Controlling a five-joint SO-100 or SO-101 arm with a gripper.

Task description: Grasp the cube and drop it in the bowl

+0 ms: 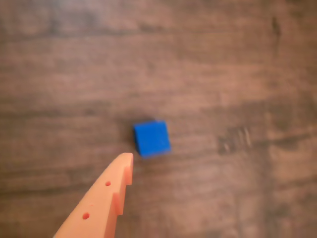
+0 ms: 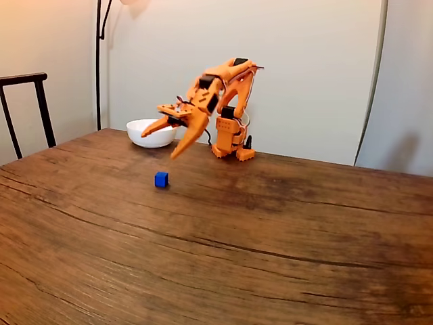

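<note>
Dark wooden table [image 2: 284, 257] holds a small blue cube [image 2: 161, 179], alone in the open. The orange gripper [image 2: 160, 142] hangs above it, fingers spread wide and empty. A white bowl [image 2: 150, 133] sits behind; a black chair [image 2: 27, 108] stands at left.

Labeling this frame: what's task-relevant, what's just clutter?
Job:
cube, blue, on the table
bowl, white, behind the arm
gripper, jaws open above the cube

Clutter:
chair, far left of the fixed view
lamp pole by the wall
</note>
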